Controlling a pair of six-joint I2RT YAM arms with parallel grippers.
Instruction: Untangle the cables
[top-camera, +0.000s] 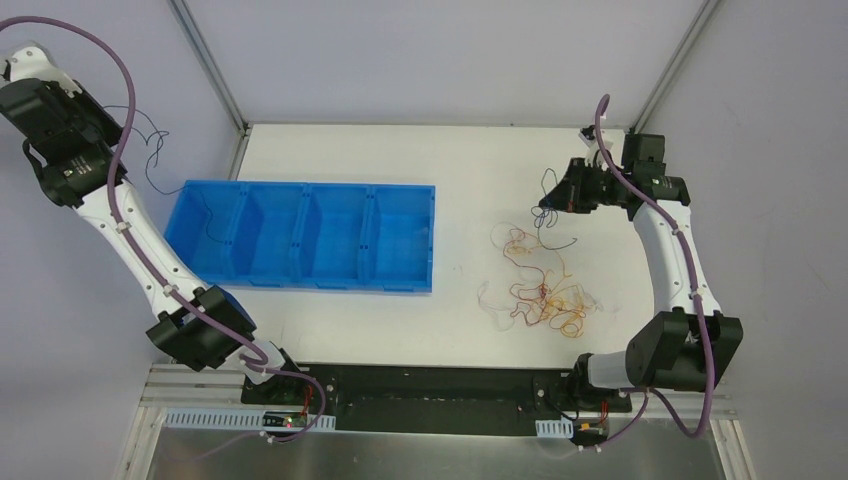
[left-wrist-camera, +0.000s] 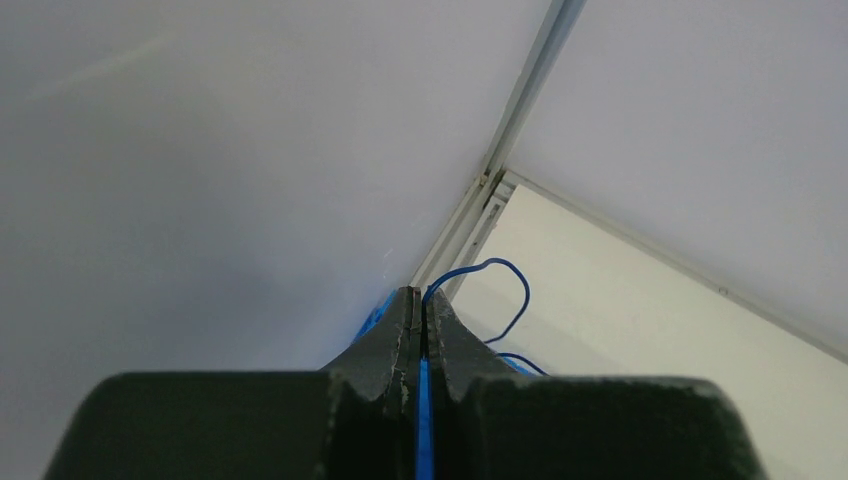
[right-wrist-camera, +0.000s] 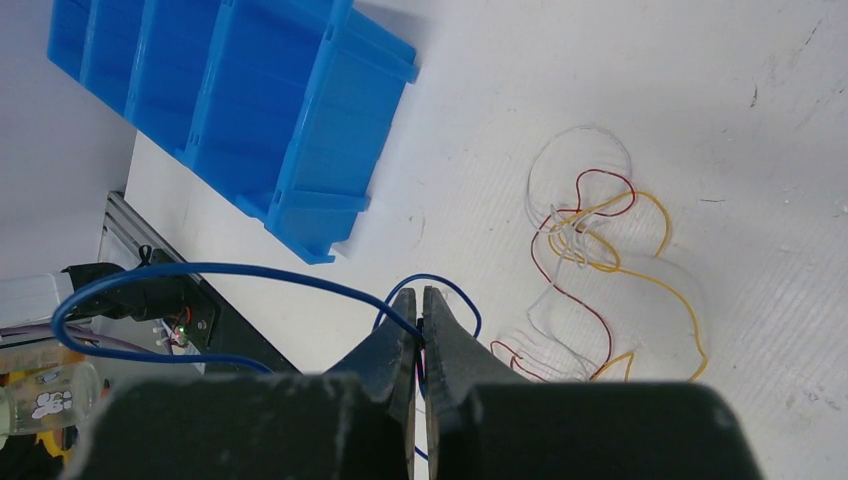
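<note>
L fingers (left-wrist-camera: 398, 335) clamp blue cable (left-wrist-camera: 526, 295), tail in bin (top-camera: 300, 283) | R fingers (right-wrist-camera: 392, 335) clamp blue strand (right-wrist-camera: 250, 268) | step: extraction from tangle (top-camera: 545, 300) | next: release into bin

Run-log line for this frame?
left gripper: shut on thin blue cable, raised | right gripper: shut on blue cable loop | tangle: on table, right of blue bin

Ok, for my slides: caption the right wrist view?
Right gripper shut on a thin blue cable; red, yellow and white cables lie tangled on the table.
</note>
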